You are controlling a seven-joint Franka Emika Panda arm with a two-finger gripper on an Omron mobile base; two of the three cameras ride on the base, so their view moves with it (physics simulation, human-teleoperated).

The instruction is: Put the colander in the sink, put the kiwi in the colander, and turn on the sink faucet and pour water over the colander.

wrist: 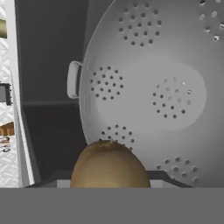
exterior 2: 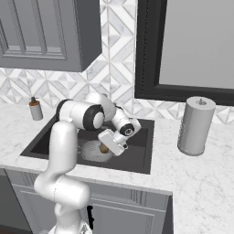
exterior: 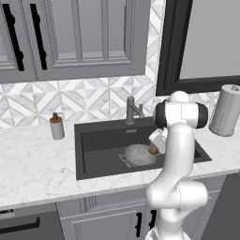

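The grey holed colander [exterior: 137, 156] [exterior 2: 90, 151] stands upright on the floor of the dark sink [exterior: 96, 140] [exterior 2: 137, 153]. My gripper [exterior: 153, 148] [exterior 2: 105, 147] hangs low over its right rim, shut on the brown kiwi [exterior: 153, 150] [exterior 2: 103, 149]. In the hand view the kiwi [wrist: 109, 168] sits at the bottom between the jaws, with the colander's bowl [wrist: 162, 87] and one loop handle [wrist: 73, 79] just beyond it. The sink faucet [exterior: 132, 111] stands at the back edge of the basin; no water is running.
A soap dispenser [exterior: 56, 126] [exterior 2: 35, 109] stands on the marble counter left of the sink. A paper towel roll [exterior: 227, 110] [exterior 2: 196, 125] stands to the right. Cabinets hang above the left counter; a dark-framed window is behind the sink.
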